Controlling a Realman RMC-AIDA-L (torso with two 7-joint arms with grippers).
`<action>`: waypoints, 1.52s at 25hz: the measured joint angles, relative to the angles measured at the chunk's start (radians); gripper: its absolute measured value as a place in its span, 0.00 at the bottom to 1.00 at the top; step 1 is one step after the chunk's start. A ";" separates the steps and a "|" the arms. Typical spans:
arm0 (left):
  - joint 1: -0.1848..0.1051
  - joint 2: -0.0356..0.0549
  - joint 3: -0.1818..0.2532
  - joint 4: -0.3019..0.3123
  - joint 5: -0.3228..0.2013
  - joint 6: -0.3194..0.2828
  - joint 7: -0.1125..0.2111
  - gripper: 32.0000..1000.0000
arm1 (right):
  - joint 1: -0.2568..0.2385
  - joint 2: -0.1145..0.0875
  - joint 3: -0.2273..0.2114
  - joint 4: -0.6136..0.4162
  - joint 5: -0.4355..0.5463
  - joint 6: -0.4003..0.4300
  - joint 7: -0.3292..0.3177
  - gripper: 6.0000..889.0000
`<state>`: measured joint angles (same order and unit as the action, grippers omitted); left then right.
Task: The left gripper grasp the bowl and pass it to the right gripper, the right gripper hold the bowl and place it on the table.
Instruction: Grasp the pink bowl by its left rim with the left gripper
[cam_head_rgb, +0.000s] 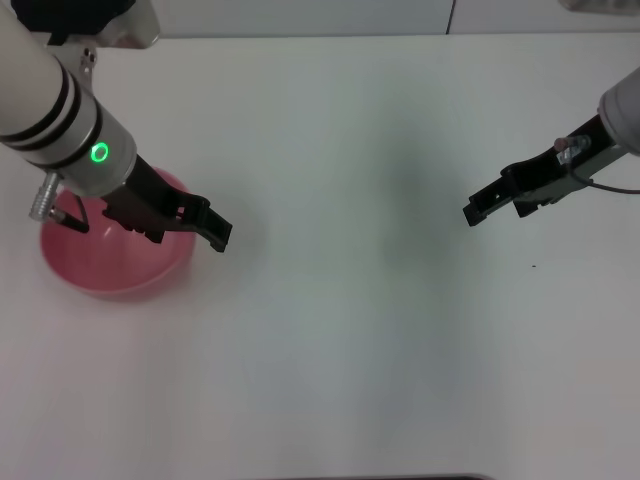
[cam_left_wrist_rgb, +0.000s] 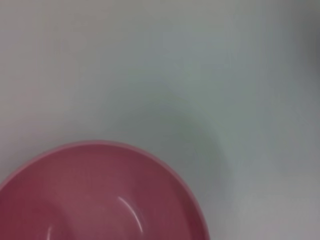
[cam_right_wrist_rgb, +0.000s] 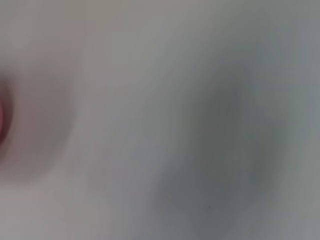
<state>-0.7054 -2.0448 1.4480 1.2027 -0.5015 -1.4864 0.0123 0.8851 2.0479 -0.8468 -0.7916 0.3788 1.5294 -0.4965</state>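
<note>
Pink-red round plastic bowl (cam_head_rgb: 115, 262): on white matte surface (cam_head_rgb: 350, 330). Left black two-finger hand (cam_head_rgb: 205, 228) over rim, open, empty; advise straddling rim wall before closing. Right black hand (cam_head_rgb: 490, 205) well apart, fingers unclear.

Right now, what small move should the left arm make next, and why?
Probably lower the left gripper onto the bowl's near rim and close. It sits over the bowl's right edge, the bowl rests on the table, and the right gripper waits far off.
</note>
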 joint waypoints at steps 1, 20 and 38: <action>-0.001 0.0000 0.000 0.000 0.000 0.000 0.000 0.85 | 0.000 0.000 0.000 0.000 0.000 0.000 0.000 0.90; -0.005 0.0009 -0.018 0.019 0.020 -0.026 0.003 0.85 | 0.000 -0.001 -0.012 0.002 -0.002 0.002 0.003 0.90; -0.032 0.0048 -0.190 0.058 0.265 -0.083 0.013 0.85 | -0.002 -0.003 -0.012 0.001 -0.001 -0.001 0.002 0.90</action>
<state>-0.7374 -2.0400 1.2579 1.2605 -0.2365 -1.5695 0.0252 0.8835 2.0447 -0.8590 -0.7910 0.3774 1.5283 -0.4944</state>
